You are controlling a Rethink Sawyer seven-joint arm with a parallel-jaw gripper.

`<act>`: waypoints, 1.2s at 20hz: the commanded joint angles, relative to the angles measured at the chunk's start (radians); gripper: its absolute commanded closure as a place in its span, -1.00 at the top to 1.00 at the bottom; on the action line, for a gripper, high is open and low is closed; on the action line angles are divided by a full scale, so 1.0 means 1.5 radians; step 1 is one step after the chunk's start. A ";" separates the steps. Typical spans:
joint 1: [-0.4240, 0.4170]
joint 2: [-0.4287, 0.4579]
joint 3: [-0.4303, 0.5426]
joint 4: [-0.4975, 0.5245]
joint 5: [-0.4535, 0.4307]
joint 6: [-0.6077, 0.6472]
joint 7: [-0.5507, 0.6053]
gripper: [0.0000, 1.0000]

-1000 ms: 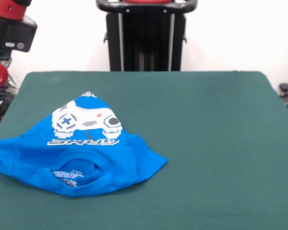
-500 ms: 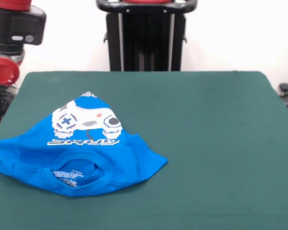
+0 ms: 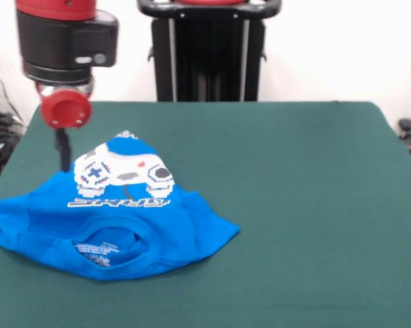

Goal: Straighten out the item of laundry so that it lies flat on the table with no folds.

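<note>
T-shirt lies bunched, folded over itself, on table, front view's left, collar nearest camera. Gripper hangs high above far edge, prob. seeking a hem; jaw state indeterminate.

One front camera — raised, looking down across the table toward the wall.

My arm red and black, hanging at upper left. My gripper points straight down; finger state unclear.
</note>
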 commanded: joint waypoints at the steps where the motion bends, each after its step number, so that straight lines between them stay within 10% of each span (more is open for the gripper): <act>1: 0.067 0.045 0.028 0.094 0.058 -0.037 0.073 1.00; 24: 0.214 0.136 -0.111 0.033 0.183 -0.140 0.152 1.00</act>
